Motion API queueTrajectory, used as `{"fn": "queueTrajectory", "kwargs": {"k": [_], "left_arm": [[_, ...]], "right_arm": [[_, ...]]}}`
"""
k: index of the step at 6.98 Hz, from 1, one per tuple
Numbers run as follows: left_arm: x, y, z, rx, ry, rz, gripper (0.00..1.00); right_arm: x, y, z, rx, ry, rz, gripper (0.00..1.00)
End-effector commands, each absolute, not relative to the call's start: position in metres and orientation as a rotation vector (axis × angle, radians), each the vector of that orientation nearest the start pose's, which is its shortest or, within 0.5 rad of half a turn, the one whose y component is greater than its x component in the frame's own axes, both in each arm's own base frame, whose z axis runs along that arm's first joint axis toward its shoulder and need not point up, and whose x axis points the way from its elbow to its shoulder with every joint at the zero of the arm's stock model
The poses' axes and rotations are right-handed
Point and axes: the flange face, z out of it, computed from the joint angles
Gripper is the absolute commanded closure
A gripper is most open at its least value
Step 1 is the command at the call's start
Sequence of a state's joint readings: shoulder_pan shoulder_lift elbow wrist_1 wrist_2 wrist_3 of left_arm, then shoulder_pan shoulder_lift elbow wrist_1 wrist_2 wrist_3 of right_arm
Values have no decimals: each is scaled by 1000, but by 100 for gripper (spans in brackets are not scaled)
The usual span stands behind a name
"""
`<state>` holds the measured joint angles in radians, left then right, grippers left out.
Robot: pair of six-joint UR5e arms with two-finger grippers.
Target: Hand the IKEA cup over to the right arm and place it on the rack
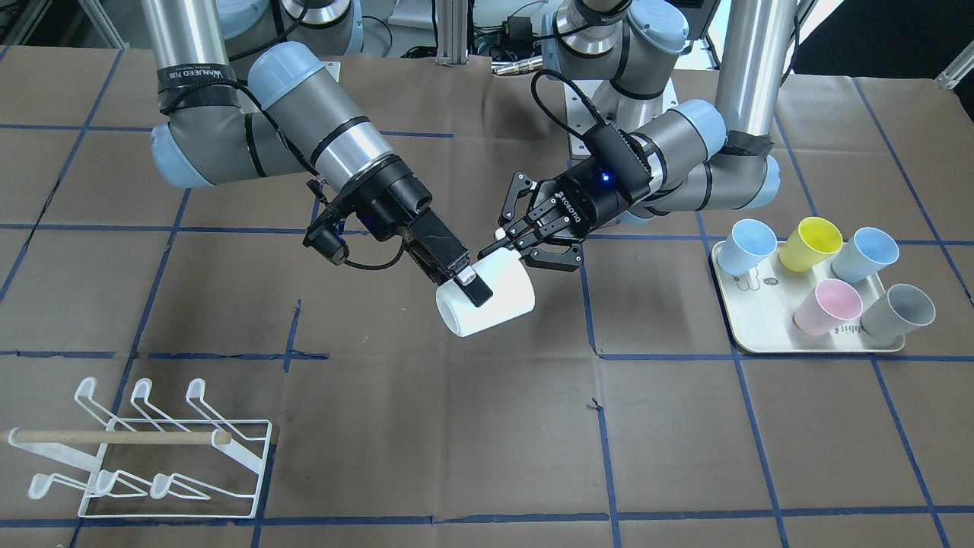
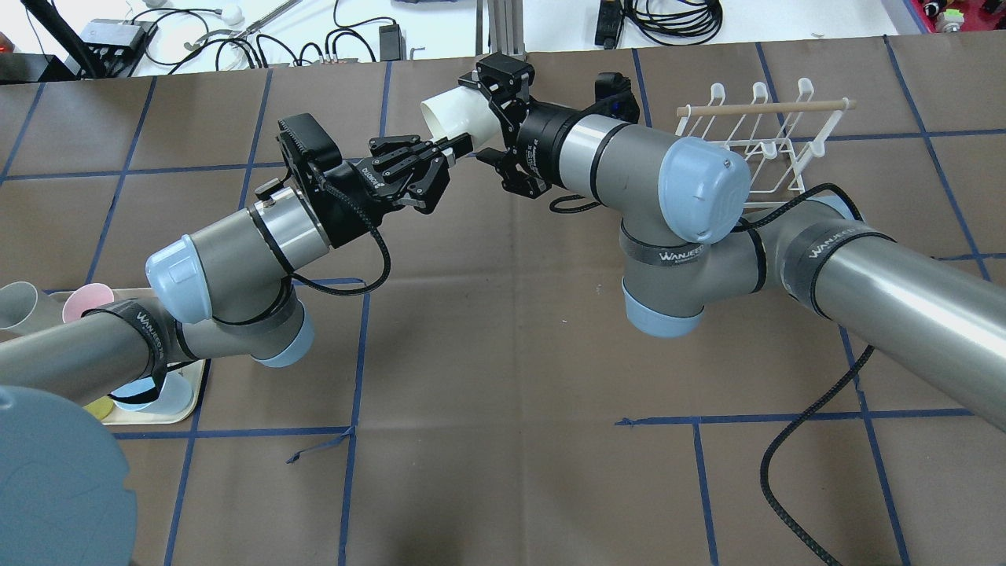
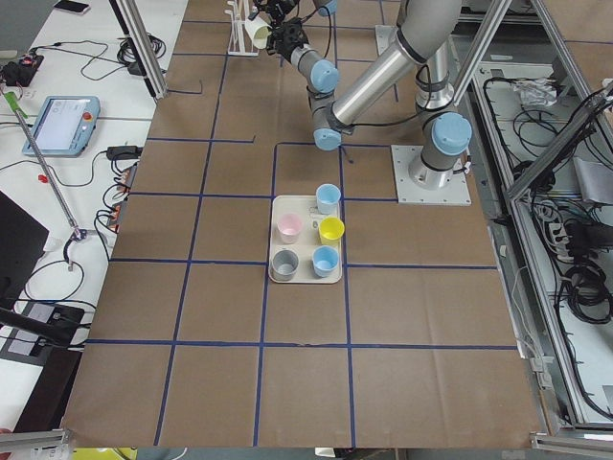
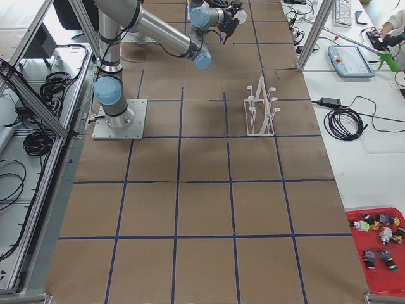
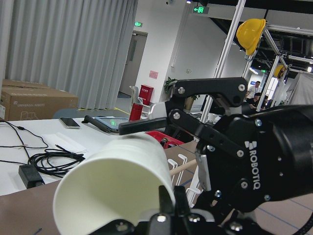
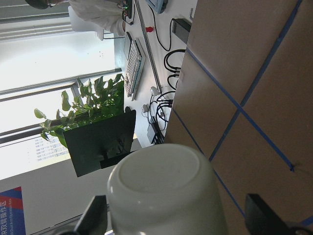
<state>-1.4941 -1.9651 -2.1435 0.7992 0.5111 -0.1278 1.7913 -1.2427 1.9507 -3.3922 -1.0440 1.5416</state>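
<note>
A white IKEA cup (image 1: 494, 304) hangs on its side above the middle of the table, also seen in the overhead view (image 2: 452, 114). My left gripper (image 1: 498, 242) is shut on the cup's rim, pinching the wall (image 5: 112, 191). The right arm's gripper (image 1: 472, 289) straddles the cup near its base (image 6: 166, 191). One of its fingers (image 5: 146, 126) lies against the cup, while the other stands a little off it, so this gripper is open. The white wire rack (image 1: 152, 449) with a wooden dowel (image 1: 114, 437) sits on the table on the right arm's side.
A cream tray (image 1: 761, 320) on the left arm's side holds several coloured cups: blue, yellow, pink and grey. Brown paper with blue tape lines covers the table. Cables and equipment lie beyond the far edge (image 2: 236, 31).
</note>
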Motion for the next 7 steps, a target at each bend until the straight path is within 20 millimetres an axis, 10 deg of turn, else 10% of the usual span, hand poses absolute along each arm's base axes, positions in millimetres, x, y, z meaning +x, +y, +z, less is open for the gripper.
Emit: {"fn": "queueTrajectory", "kwargs": {"k": [1,7], "left_arm": [[-185,-466,322,-645,-1745,1380,97],[-185,-466,322,-627,-1748,1369,91]], "right_arm": [[302,-505,360,939,1744,-368,1],[303,-506,367,926,1739,-374,45]]}}
